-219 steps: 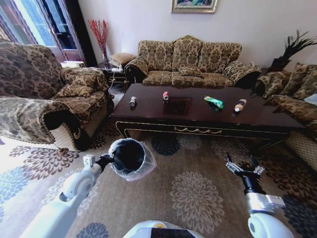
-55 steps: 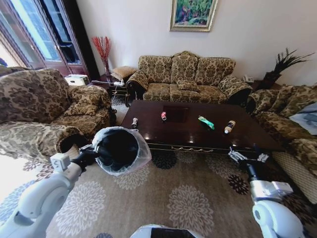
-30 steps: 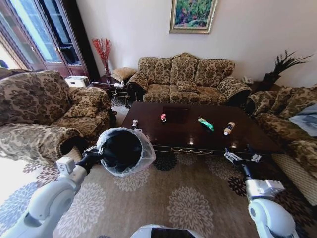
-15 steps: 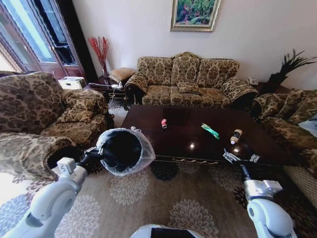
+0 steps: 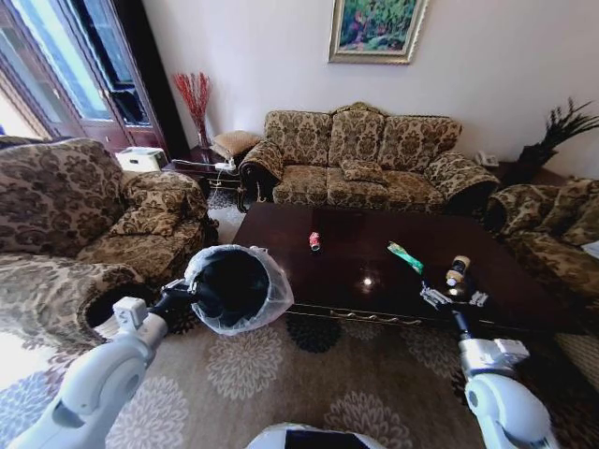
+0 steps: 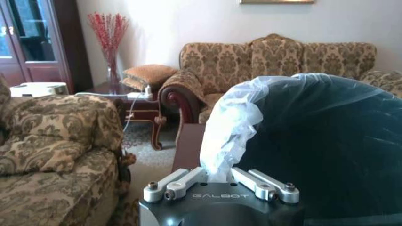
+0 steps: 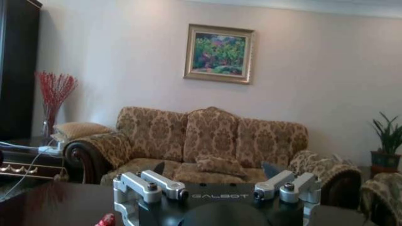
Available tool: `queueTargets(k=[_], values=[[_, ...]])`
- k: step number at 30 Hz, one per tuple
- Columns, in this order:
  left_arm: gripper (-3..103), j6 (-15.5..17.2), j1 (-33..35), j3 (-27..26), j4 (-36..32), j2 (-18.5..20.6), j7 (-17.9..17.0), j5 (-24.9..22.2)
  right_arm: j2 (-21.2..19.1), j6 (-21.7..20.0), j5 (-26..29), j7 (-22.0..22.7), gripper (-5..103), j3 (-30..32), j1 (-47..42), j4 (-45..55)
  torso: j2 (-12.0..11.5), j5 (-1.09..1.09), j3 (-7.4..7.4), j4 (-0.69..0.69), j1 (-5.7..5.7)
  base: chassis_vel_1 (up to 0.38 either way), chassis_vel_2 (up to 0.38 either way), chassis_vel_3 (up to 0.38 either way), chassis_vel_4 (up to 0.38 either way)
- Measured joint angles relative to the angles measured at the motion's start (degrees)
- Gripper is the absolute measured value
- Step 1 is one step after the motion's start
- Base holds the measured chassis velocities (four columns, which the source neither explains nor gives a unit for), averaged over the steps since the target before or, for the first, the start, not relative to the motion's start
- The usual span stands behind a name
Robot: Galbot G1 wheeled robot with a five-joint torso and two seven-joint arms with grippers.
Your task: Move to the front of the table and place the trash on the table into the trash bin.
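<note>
step: approach tabletop (image 5: pixel 374 267) | left hand (image 6: pixel 220 184) clamped on trash bin (image 5: pixel 234 285) rim, lower left | right hand (image 5: pixel 452 298) apart, lower right beside tan bottle (image 5: pixel 456 272) | advice: stop square, keep bin level

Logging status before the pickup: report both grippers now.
Left gripper: shut on the trash bin, gripping its rim.
Right gripper: open, holding nothing, at the table's near edge.

Left tool (image 5: pixel 190 294) clamped, right tool (image 5: pixel 454 299) agape.
</note>
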Motion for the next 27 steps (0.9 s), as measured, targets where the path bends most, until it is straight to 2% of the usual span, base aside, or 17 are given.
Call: queueTargets(k=[9, 27], values=[[2, 0.2, 0.2, -0.1, -0.1, -0.2, -0.2, 0.1, 0.1, 0.4, -0.7, -0.4, 100, 0.1, 0.1, -0.6, 0.0, 0.00, -0.02, 0.00, 0.00, -0.075, 0.215, 0.234, -0.065], [2, 0.2, 0.3, -0.3, -0.2, -0.2, -0.2, 0.1, 0.2, 0.4, -0.9, -0.4, 100, 0.0, 0.2, -0.6, -0.1, 0.00, -0.04, 0.02, -0.02, -0.044, 0.291, 0.289, -0.060]])
